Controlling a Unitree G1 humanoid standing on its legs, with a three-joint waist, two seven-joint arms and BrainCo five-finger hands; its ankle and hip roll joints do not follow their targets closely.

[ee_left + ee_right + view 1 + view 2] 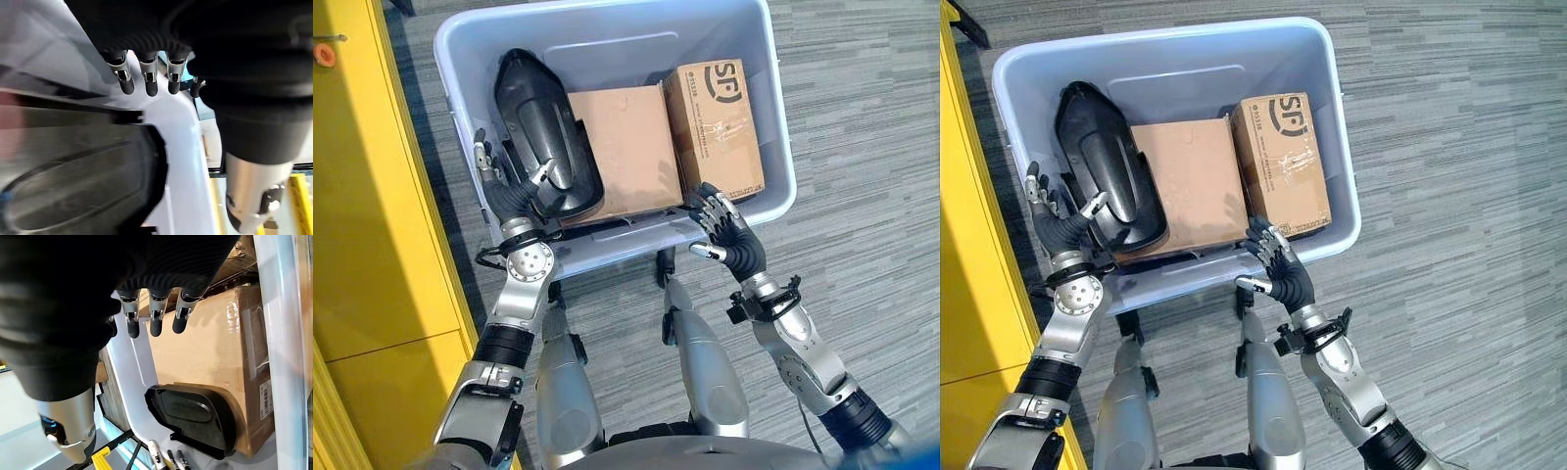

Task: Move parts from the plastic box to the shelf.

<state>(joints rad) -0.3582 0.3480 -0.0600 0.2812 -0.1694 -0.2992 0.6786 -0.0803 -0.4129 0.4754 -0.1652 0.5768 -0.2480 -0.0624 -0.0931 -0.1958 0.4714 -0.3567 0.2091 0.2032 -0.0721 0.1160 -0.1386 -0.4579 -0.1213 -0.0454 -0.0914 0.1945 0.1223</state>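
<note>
Nearest the robot, the two hands are seen at the near wall of the plastic box (607, 245), which is taken here as the landmark. The right hand (724, 230) is held at the near rim toward the box's right end, its fingers (154, 320) spread and only slightly bent, closed on nothing; its dark tips lie close to the near end of the printed carton (717, 122), though contact cannot be confirmed. The left hand (509, 191) is placed at the near left corner of the box, against the lower end of the black moulded part (543, 132). Its fingers (146, 81) are seen nearly straight beside the box wall, and no closed grip on the part is shown.

Inside the box, three things are packed side by side: the black moulded part along the left wall, a plain brown carton (622, 147) in the middle, and the printed carton against the right wall. Beyond the box only grey carpet floor (862, 98) is seen, and a yellow cabinet (372, 196) stands just beside the box's left side.

The black part is judged stiff, smooth and rather slippery, moderately heavy, with a rounded shell; it would best be taken by both hands at its lower edge and along its raised central ridge. The cartons are judged rigid but crushable at the corners, and would be better clasped on opposite faces.
</note>
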